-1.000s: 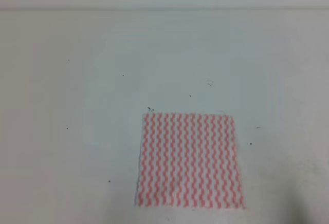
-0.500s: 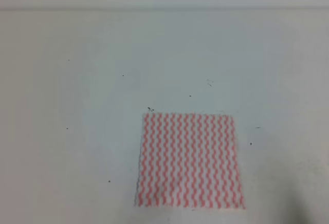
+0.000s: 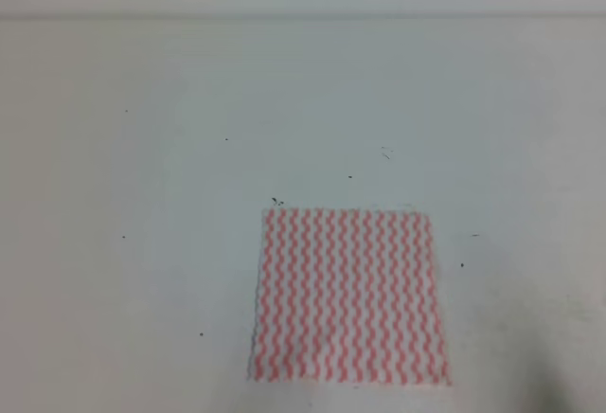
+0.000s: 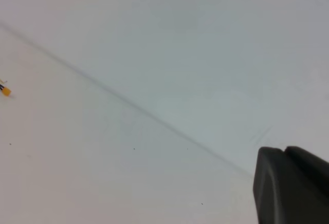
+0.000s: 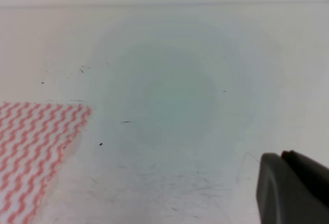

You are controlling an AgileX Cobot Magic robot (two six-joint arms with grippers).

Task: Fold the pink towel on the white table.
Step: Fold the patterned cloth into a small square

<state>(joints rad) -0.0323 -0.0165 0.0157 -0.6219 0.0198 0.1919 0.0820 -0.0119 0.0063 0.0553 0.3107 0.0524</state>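
Flat and unfolded, the thin square towel (image 3: 347, 295) with pink-red wavy stripes on white lies on the large plain white worktop (image 3: 189, 195), low and right of centre in the high view. Each wrist view shows only a dark piece of its pincer, left (image 4: 290, 185) and right (image 5: 293, 188), at lower right, so I cannot tell either's opening. A small orange object (image 4: 5, 91) sits at the left edge of the left wrist view.

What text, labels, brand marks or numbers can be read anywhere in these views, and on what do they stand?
None: no readable text in any view.
The pink towel carries only wavy stripes, no label or tag showing.
The white table bears only tiny dark specks, not writing.
The small yellow-tipped object in the left wrist view is too small and blurred to show any mark.
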